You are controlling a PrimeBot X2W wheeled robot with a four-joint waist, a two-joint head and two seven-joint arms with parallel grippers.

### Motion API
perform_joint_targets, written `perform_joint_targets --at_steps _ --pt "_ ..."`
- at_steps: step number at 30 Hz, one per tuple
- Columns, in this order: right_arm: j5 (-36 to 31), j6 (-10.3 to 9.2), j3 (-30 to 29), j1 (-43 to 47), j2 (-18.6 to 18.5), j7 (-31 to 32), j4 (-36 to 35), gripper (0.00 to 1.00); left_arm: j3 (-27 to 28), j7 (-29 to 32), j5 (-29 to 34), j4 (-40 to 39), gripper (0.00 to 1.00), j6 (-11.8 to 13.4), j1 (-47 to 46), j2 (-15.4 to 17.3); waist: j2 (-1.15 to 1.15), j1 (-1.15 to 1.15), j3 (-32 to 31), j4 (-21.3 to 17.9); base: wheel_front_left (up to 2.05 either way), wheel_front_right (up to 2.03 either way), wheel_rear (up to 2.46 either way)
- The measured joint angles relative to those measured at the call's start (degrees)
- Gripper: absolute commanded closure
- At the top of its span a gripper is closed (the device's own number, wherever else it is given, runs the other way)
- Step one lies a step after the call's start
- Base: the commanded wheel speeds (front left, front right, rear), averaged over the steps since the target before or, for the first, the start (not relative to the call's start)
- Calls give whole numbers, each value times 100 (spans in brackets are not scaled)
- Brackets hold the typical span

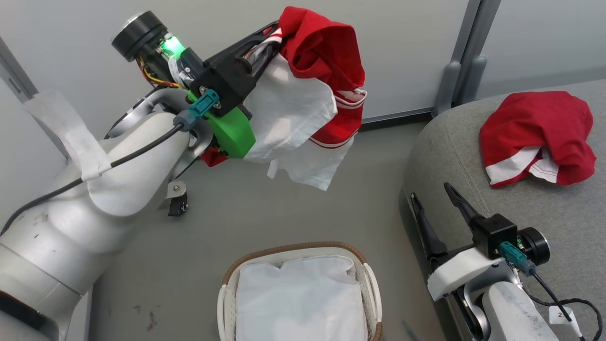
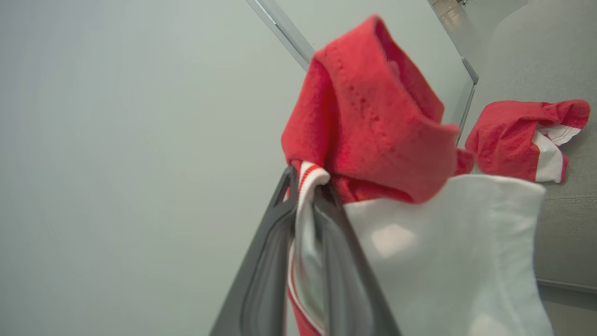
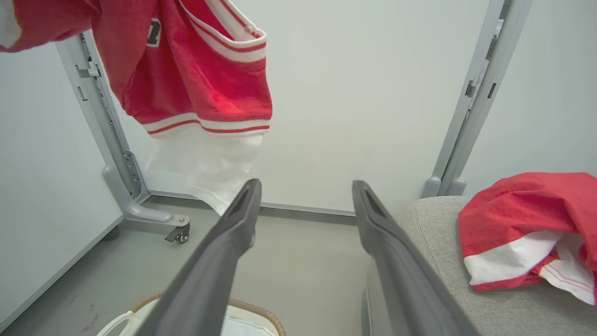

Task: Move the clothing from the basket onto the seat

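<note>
Clothing is half delivered by my reading. One red garment (image 1: 537, 135) lies crumpled on the grey sofa (image 1: 544, 213) at your right, and the basket (image 1: 293, 247) near you shows its white liner (image 1: 298, 293). The second garment (image 1: 312, 94) hangs in the air over the floor, left of the sofa and beyond the basket. Your left gripper (image 2: 305, 179) is clamped on its striped trim. Its long axis runs downward, white hem lowest. Your right gripper (image 1: 431, 192) is spread wide and holds nothing.

- raised garment (image 1: 326, 52): red, white panel, red-and-white striped trim
- second garment (image 1: 537, 123): red, white panels with red stitching
- basket (image 1: 293, 247): white, brown woven rim; liner (image 1: 298, 303) is plain white
- sofa (image 1: 544, 213): grey weave
- left pincer (image 2: 308, 184): black, green mount
- right pincer (image 1: 431, 190): black, white mount
- floor (image 1: 236, 213): grey
</note>
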Motion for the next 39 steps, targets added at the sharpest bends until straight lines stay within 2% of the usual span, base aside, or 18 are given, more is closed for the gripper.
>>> perform_joint_targets --at_steps 10,20,30,39 --pt "-349 0 80 -403 0 0 302 0 -98 -41 -116 -253 100 -1 -182 0 0 0 -38 95 0 0 0" --pt "-782 0 283 -1451 -78 0 1137 0 -201 -54 -155 -481 100 -1 -182 -99 0 0 11 223 0 0 0" --pt "-275 0 1182 -2251 -572 0 1783 0 -309 -55 -155 -717 100 -2 -130 -210 0 0 40 333 0 0 0" --pt "854 0 2930 -2708 -1014 0 2151 0 -415 -56 -166 -814 100 -2 -43 -268 0 0 -10 433 0 0 0"
